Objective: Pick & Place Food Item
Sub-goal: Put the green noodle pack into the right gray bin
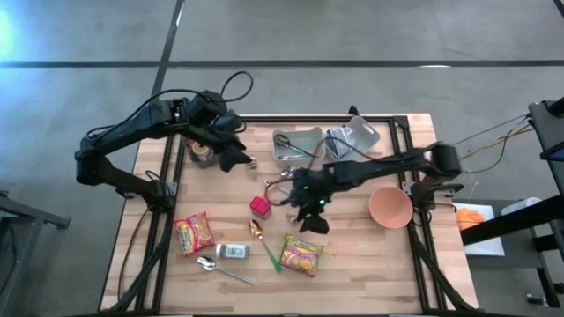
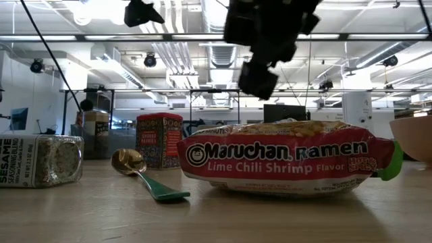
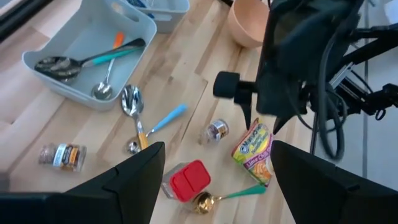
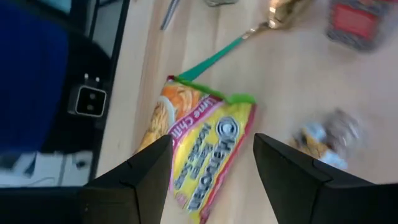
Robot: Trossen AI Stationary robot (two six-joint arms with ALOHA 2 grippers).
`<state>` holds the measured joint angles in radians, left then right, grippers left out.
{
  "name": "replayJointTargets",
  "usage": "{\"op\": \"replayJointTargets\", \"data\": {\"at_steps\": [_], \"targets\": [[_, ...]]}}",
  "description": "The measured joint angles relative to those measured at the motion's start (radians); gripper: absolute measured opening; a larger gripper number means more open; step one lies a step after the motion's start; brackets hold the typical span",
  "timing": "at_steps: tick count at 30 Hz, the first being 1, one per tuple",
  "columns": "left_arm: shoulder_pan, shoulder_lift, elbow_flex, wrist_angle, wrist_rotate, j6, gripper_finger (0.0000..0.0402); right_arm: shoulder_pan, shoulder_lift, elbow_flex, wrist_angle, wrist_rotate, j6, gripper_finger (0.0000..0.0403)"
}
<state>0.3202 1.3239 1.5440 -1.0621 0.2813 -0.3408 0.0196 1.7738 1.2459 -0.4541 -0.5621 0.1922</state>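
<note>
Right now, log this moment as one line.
right hand: open, above ramen packet, empty | left hand: open, waiting, far-left side

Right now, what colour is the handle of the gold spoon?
Green handle; the low view shows it best.

Room bright, lit by rows of ceiling strip lights (image 2: 223, 40), strong glare at low view's top. Overhead view even; blue-white flare at upper left corner. Arms backlit, near-black silhouettes in low view. Ramen packet (image 2: 287, 158) sharp there; background soft. Right wrist view motion-blurred, small items smeared. Soft short shadows on worktop (image 1: 370, 264).
</note>
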Motion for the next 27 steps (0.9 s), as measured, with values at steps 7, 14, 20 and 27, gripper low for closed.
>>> {"op": "replayJointTargets", "data": {"at_steps": [7,14,20,27], "targets": [[-0.001,-0.034,0.0,-0.103,0.008,0.031,0.0296,0.002,0.155,0.139,-0.021,-0.045,-0.135,0.0221],[-0.001,-0.106,0.0,-0.151,0.007,0.074,0.0296,0.002,0.266,0.202,-0.026,-0.045,-0.154,0.0221],[-0.001,-0.142,-0.001,-0.167,0.007,0.108,0.0296,0.002,0.32,0.224,-0.021,-0.046,-0.163,0.0221],[-0.001,-0.156,-0.001,-0.173,0.005,0.133,0.0296,0.002,0.326,0.205,-0.022,-0.044,-0.192,0.0221]]}}
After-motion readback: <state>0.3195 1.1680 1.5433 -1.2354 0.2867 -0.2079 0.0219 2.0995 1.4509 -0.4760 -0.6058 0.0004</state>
